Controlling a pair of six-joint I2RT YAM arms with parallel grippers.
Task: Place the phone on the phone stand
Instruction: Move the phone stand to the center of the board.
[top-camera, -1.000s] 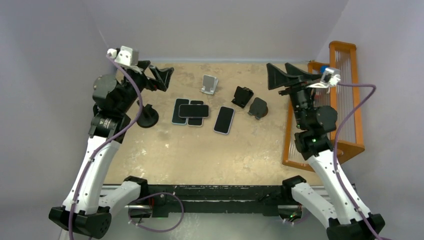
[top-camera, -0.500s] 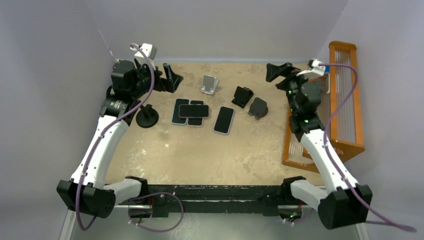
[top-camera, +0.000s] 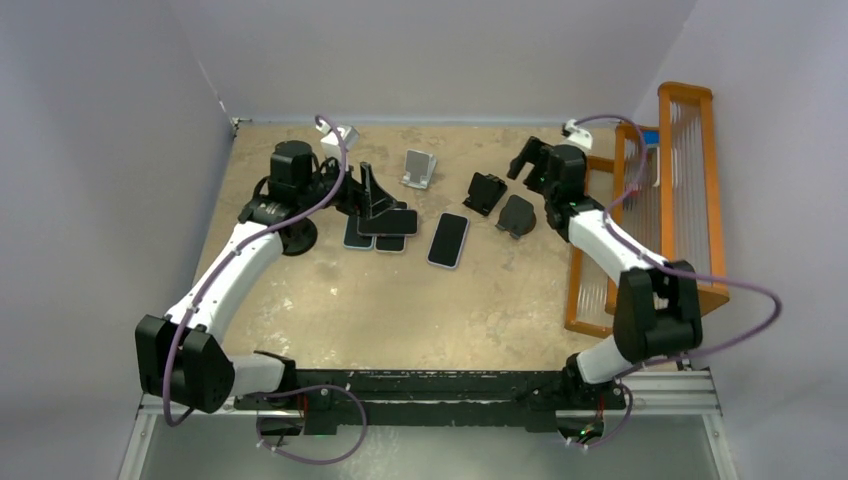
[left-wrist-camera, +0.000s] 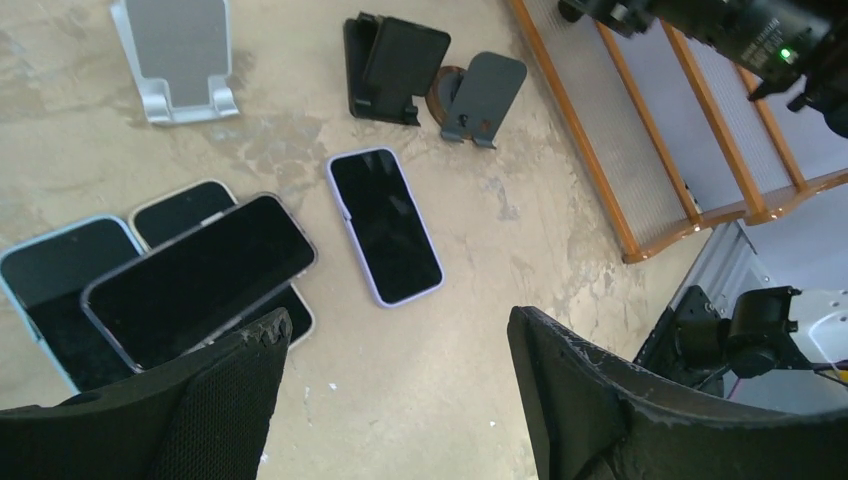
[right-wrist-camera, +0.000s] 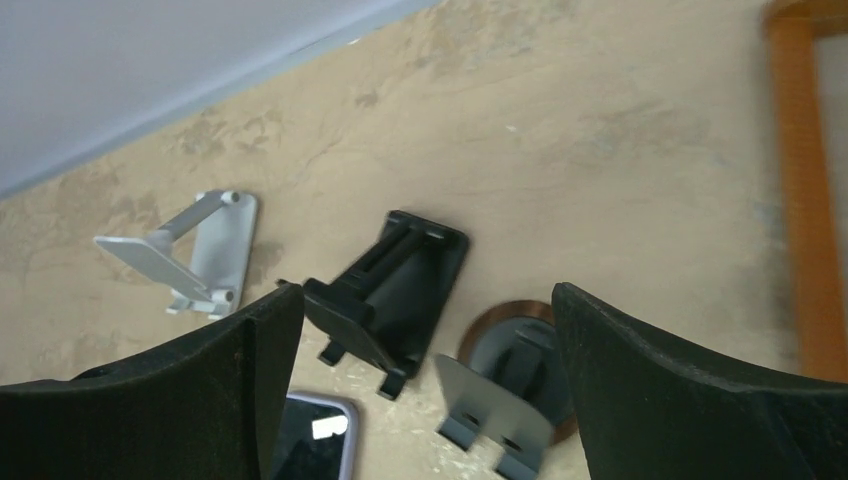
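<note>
Currently I count these on the table (top-camera: 400, 310).

- Left gripper (top-camera: 375, 195): fingers (left-wrist-camera: 230, 390) spread wide, nothing between them. It hangs at the far end of the phone stack.
- Right gripper (top-camera: 528, 158): fingers (right-wrist-camera: 660, 390) equally wide apart, holding nothing. It is poised near the back right of the table, over the two dark stands.
- Three phones (top-camera: 383, 225): piled at centre left, screens up. The top one (left-wrist-camera: 200, 280) lies crosswise over the other two.
- Lone phone (top-camera: 448, 240): pale case, flat, screen up. It lies just right of the pile and apart from it, and it is on no stand.
- Silver stand (top-camera: 420, 168): upright near the back edge.
- Black stand (top-camera: 485, 192): right of the silver one.
- Grey stand (top-camera: 516, 215): round base, just beside the black stand.
- Black round-footed mount (top-camera: 298, 240): at the left, partly under my left arm.
- Orange rack (top-camera: 685, 92): along the table's right edge.
</note>
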